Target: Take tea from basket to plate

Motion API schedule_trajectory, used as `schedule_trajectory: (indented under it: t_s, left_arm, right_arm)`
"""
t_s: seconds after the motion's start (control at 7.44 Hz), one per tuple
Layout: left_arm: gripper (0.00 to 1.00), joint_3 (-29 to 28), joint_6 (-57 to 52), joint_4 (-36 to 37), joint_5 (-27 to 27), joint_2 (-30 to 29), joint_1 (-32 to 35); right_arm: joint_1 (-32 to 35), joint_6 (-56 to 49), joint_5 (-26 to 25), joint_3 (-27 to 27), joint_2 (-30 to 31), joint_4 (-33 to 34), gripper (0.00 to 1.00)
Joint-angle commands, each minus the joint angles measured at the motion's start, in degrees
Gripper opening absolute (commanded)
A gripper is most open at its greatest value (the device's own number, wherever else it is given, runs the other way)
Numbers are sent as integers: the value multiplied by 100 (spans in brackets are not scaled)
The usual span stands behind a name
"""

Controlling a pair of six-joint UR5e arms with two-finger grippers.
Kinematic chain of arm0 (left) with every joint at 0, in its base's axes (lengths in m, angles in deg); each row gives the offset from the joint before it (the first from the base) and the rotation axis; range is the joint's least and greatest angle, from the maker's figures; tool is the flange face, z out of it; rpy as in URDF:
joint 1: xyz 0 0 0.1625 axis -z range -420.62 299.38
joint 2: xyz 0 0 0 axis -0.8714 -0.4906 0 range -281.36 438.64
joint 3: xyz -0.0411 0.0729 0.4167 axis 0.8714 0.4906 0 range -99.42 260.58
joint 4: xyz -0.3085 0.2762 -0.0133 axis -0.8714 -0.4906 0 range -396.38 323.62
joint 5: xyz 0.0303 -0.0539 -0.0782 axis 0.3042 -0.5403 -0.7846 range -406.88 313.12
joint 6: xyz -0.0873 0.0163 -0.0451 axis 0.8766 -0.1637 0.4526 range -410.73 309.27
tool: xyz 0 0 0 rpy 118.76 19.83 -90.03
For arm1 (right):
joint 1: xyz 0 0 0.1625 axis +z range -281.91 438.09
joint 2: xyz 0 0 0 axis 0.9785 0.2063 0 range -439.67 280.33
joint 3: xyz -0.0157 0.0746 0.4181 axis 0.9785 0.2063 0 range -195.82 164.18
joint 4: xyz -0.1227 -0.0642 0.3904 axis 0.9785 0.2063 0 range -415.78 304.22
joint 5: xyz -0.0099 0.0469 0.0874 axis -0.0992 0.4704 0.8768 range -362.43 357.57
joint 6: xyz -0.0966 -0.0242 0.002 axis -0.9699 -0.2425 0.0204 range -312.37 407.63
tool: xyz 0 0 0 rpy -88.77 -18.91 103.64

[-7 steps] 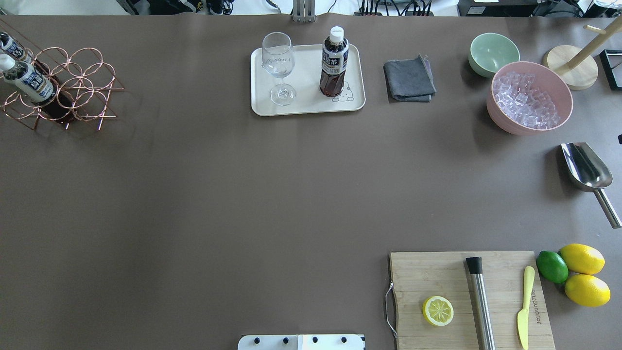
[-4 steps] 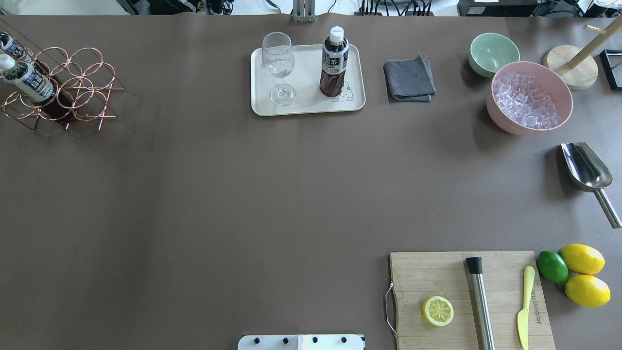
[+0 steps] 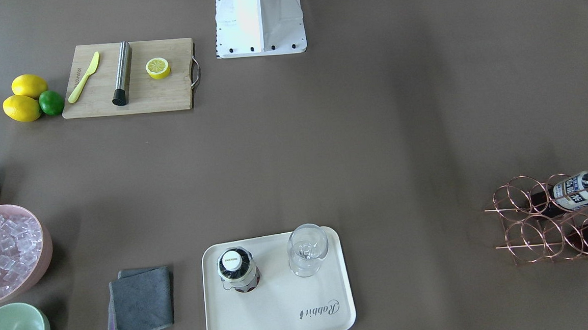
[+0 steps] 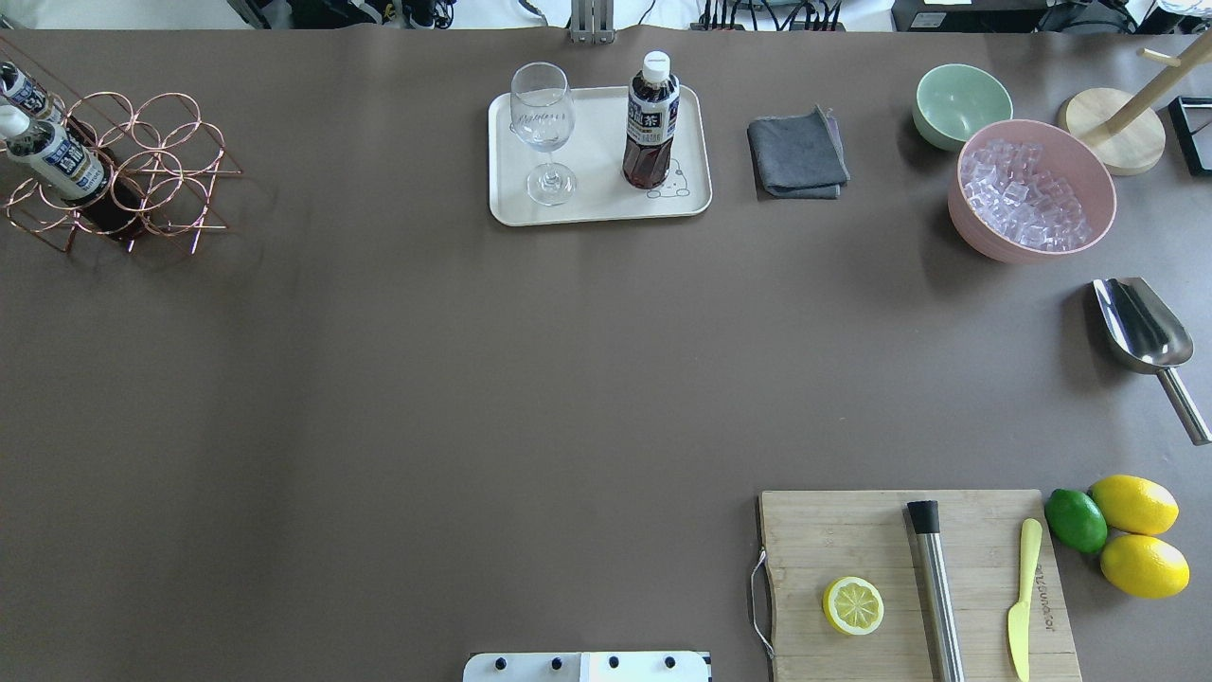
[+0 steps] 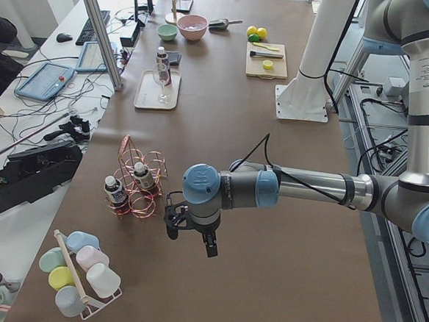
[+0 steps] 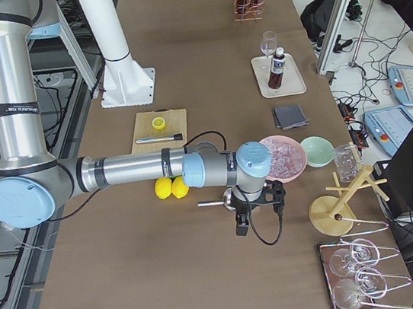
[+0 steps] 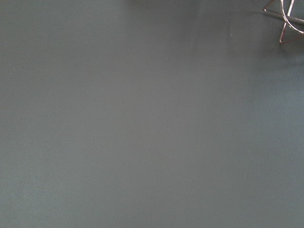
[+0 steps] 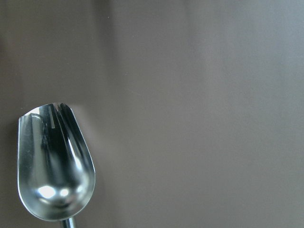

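Your left jaws (open) hang near the basket's (image 5: 147,197) robot-facing side, its two tea bottles (image 5: 143,177) standing cap-up; the right arm (image 6: 139,166) lies well away.

Three tea bottles (image 4: 650,118) — two whole lemons (image 4: 1133,504), one lime (image 4: 1076,520), two bowls (image 4: 961,99), one basket (image 4: 156,175).

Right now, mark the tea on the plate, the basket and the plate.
tea (image 4: 651,116): overhead exterior, its label
basket (image 4: 133,175): overhead exterior, middle rings
plate (image 4: 601,170): overhead exterior, bare floor
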Motion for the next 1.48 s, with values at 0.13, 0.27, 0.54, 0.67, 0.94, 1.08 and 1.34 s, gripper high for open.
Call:
schedule_trajectory:
  t_s: [0.13,0.27,0.54,0.67,0.94,1.08,1.34]
  left_arm:
    - [99,337,-803,285,39,-19,-166]
    - [99,566,-803,748,39,-28,-148]
    - [99,1425,-830,1557,56,-220,-165]
    - [99,1386,-830,2126,57,-230,-166]
    - [99,1333,-1117,2317,83,-230,-210]
    - [99,1115,-1790,2299,274,-247,-88]
    - [99,807,-2411,2255,302,-326,141]
  right_arm:
    - [126,17,-11,1,138,-257,100]
    - [126,-53,42,79,164,-240,100]
    - [126,-375,103,229,130,-257,100]
    - [204,-474,382,177,120,-257,100]
    - [250,-493,158,97,85,-344,100]
    - [249,-476,139,176,103,-667,100]
    - [249,-458,183,325,173,-679,100]
